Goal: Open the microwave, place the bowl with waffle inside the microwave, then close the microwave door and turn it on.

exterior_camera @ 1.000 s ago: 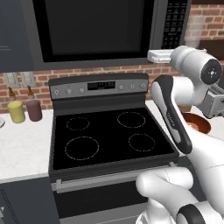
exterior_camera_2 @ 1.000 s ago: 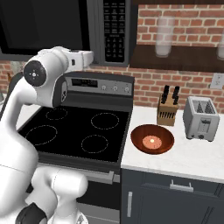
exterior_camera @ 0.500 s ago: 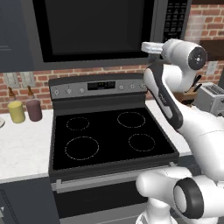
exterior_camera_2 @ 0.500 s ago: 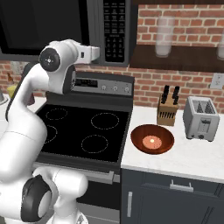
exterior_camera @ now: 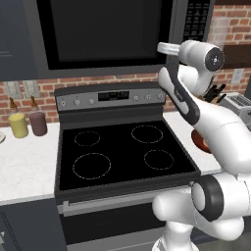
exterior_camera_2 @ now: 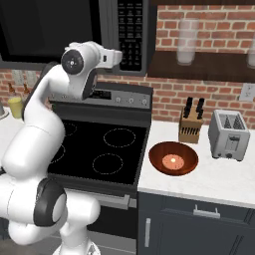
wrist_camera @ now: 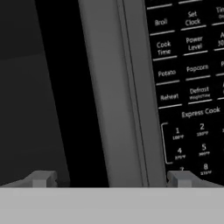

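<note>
Still shut, dark grey microwave door (wrist_camera: 105,87)

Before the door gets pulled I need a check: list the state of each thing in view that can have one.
microwave door: shut.
gripper: open, tips either side of the door's right frame, nothing held.
bowl: upright on the counter, right of the stove.
waffle: lying flat in the bowl.
stove: no burner glowing.
toaster: slots look empty.
</note>
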